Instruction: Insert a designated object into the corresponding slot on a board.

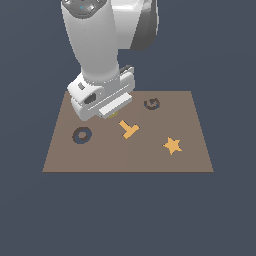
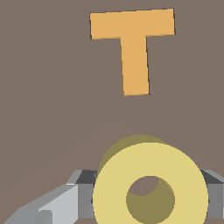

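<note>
The yellow ring [image 2: 109, 188] sits between my two grey fingers [image 2: 61, 203], which press on its two sides. My gripper [image 2: 150, 199] is shut on it, just over the brown board [image 2: 48, 109]. In the exterior view only a sliver of the ring [image 1: 114, 115] shows under my gripper [image 1: 113, 113], near the board's [image 1: 190, 160] back middle. The slot [image 1: 82, 135], a dark ring recess with a brown centre, lies toward the exterior view's left, apart from the gripper. It is out of the wrist view.
An orange T-piece [image 1: 129, 129] lies just in front of the gripper and shows in the upper middle of the wrist view [image 2: 133, 43]. An orange star [image 1: 172, 145] lies at the exterior view's right. A dark broken G-like mark [image 1: 152, 104] is at the back.
</note>
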Controlling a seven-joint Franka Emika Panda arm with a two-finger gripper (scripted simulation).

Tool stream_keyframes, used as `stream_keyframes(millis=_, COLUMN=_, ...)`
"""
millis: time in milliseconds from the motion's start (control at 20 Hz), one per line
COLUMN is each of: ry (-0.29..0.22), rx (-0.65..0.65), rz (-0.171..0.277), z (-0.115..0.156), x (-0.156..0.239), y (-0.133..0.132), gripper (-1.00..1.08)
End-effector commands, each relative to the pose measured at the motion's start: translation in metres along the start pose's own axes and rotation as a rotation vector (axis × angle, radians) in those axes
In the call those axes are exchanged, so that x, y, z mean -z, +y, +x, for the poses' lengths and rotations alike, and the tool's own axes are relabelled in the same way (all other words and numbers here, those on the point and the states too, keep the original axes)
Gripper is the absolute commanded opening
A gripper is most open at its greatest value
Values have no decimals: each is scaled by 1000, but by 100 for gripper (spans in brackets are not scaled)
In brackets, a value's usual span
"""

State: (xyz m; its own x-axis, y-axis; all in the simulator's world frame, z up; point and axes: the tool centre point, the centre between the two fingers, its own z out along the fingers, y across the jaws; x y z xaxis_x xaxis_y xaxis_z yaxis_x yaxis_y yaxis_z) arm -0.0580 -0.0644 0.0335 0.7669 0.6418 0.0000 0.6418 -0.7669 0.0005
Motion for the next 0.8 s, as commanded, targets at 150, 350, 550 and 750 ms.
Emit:
stream_keyframes(millis=150, ry=0, rx=89, rz=0, z=-1, x=2, y=38, gripper=-100)
stream_keyframes(millis=350, ry=0, rx=157, rz=0, z=2, x=4, y=68, gripper=-100)
stream_keyframes(millis=550, ry=0, rx=213, rz=0, z=6, x=5, y=91, gripper=-100)
stream_keyframes(millis=750, ry=0, rx=254, rz=0, z=11, x=6, y=108, gripper=-100)
